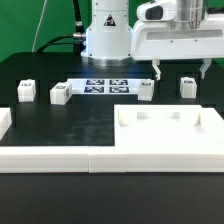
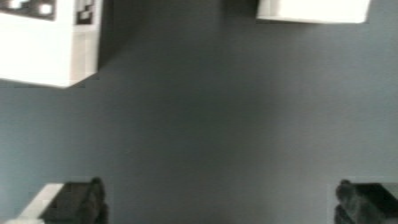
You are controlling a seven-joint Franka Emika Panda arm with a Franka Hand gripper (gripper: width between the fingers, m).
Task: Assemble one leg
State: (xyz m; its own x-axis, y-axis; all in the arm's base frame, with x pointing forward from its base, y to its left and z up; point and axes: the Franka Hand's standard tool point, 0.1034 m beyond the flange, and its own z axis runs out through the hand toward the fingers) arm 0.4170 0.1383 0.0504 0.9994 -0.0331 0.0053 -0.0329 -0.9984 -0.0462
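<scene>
Wrist view: gripper [image 2: 222, 203] jaws wide apart, clamping nothing, over dark table [image 2: 214, 130]; beyond them two legs [image 2: 39, 45], well apart, one edged with a black-and-white tag [image 2: 82, 10]. Exterior view only: four legs [image 1: 146, 90] in a row, gripper [image 1: 183, 70] hanging above the gap between the two toward the exterior view's right; marker board [image 1: 105, 86] with patterned tags; tray [image 1: 170, 140] in the foreground.

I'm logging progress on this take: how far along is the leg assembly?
Done: nothing visible; the tray carries no leg. In hand: the gripper hangs open and empty near the leg at the exterior view's right; the wrist view shows nothing between its fingers. Left: grasp that leg, carry it to the tray and fit it.
</scene>
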